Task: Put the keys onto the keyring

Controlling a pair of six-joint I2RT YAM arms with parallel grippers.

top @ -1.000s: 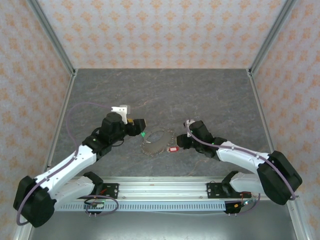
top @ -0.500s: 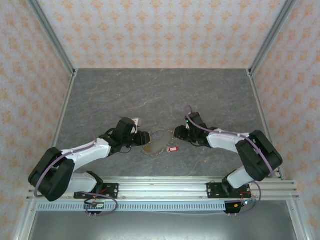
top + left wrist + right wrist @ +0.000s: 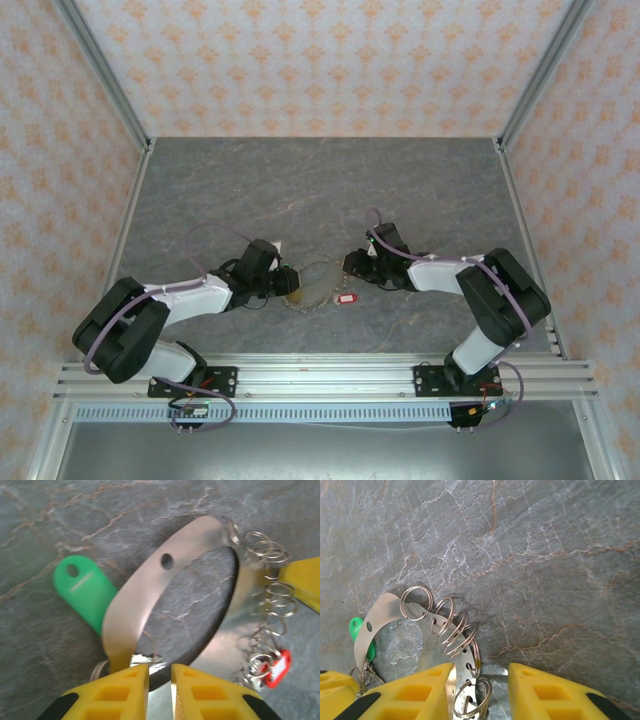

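Note:
The keyring (image 3: 316,283) is a flat silvery oval band (image 3: 150,587) with holes, carrying several split rings (image 3: 452,625) and a green tag (image 3: 82,592). A key's red tag (image 3: 346,298) lies by its right side, also seen in the left wrist view (image 3: 277,667). My left gripper (image 3: 288,280) sits low at the band's left end. Its fingers (image 3: 112,692) stand a narrow gap apart over the near rim, beside a small metal piece (image 3: 145,659). Whether they pinch the band is unclear. My right gripper (image 3: 481,682) is open astride the rings at the right end.
The grey stone-patterned tabletop (image 3: 320,190) stretches beyond the keyring to patterned walls and corner posts. An aluminium rail (image 3: 320,372) with both arm bases runs along the near edge.
Both arms have dropped low and reached in to the keyring. The left gripper moved right over the green tag's end and narrowed its fingers. The right gripper shifted left onto the rings.

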